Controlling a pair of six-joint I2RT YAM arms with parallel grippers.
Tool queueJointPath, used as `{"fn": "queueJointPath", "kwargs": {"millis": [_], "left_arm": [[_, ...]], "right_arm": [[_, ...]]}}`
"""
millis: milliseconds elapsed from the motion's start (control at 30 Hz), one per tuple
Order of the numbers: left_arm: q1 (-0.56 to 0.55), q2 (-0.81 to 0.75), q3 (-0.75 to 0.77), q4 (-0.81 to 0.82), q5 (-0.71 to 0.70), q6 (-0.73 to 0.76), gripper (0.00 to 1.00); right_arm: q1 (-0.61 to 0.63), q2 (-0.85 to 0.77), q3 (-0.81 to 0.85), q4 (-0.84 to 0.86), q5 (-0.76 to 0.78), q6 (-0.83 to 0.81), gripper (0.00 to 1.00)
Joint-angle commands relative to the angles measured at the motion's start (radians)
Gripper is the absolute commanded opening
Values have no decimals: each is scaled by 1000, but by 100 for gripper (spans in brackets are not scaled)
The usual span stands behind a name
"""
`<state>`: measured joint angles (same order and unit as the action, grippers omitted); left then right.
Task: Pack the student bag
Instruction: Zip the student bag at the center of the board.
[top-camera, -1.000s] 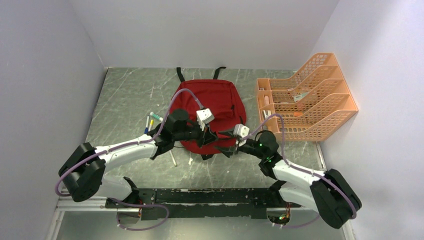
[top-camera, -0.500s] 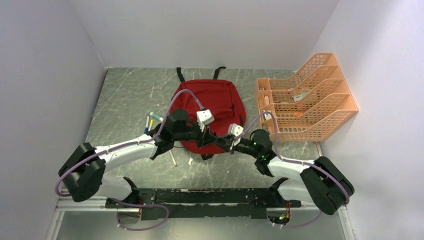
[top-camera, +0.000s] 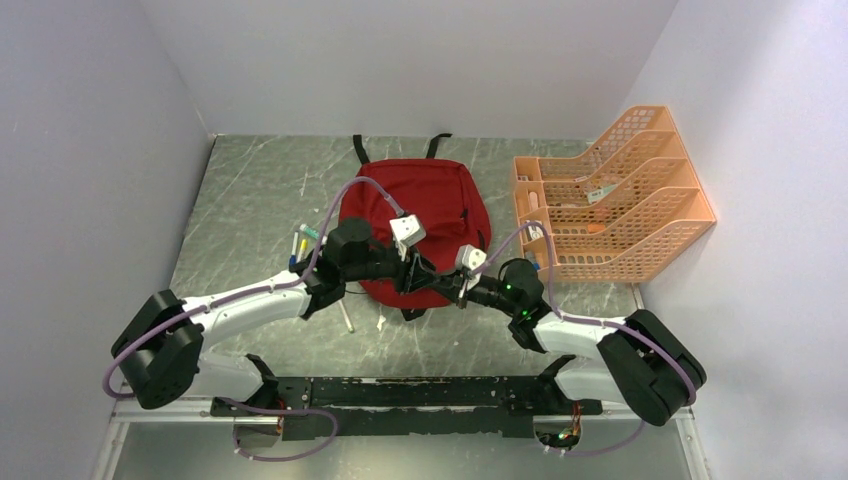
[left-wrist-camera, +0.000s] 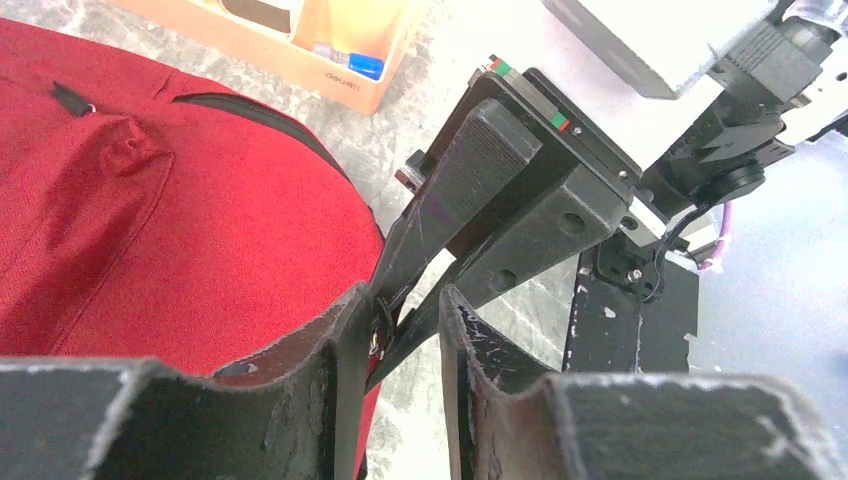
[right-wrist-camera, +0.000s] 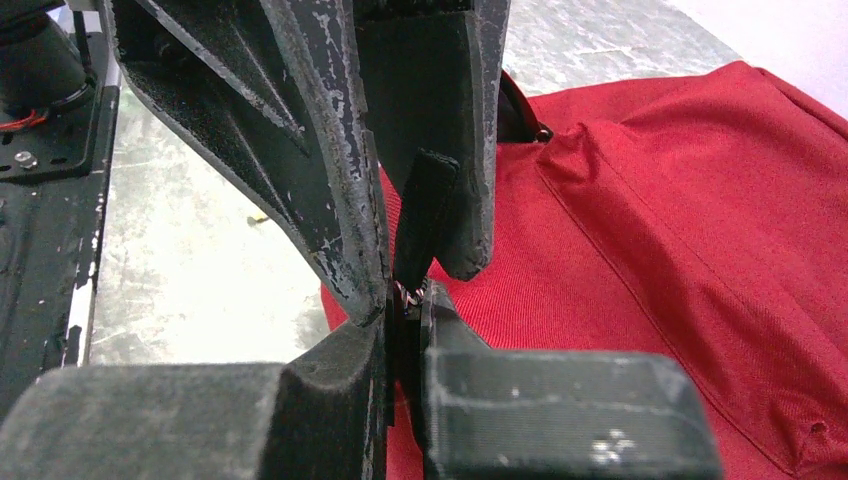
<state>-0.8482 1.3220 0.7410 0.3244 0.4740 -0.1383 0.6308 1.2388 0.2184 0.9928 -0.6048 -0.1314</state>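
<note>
Two hands meet at the near edge of the bag (top-camera: 420, 195): right hand (right-wrist-camera: 405, 305) clamped on a black zip pull (right-wrist-camera: 425, 205), left hand (left-wrist-camera: 400, 310) slightly apart astride it. The bag stretches away from both, mid-surface (top-camera: 250, 190).

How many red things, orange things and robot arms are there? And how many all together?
Red: 1, the student bag
Orange: 1, the mesh file organizer
Robot arms: 2, left arm, right arm
Total: 4 (the pens beside the bag are too small to count)
</note>
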Motion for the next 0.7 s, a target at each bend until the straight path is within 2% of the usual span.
{"fn": "queueJointPath", "kwargs": {"millis": [0,100,267,367,400,467,567,667], "left_arm": [[-5,11,19,64,18,-15,36],[-5,22,21,78,30,-23,28],[-6,42,24,81,39,-29,7],[-7,56,37,59,20,-35,5],[-6,57,41,50,10,-33,5],[-6,53,41,45,5,-21,5],[-6,42,38,44,11,3,5],[-5,31,28,32,5,17,5]], "right_arm": [[10,-13,24,72,-40,1,0],[10,-30,20,69,-33,2,0],[10,-44,17,59,-36,-1,0],[11,-45,15,62,-29,19,0],[12,-48,17,55,-16,34,3],[11,-71,31,3,1,88,21],[11,-140,45,-104,17,166,35],[11,-258,65,-299,156,203,52]]}}
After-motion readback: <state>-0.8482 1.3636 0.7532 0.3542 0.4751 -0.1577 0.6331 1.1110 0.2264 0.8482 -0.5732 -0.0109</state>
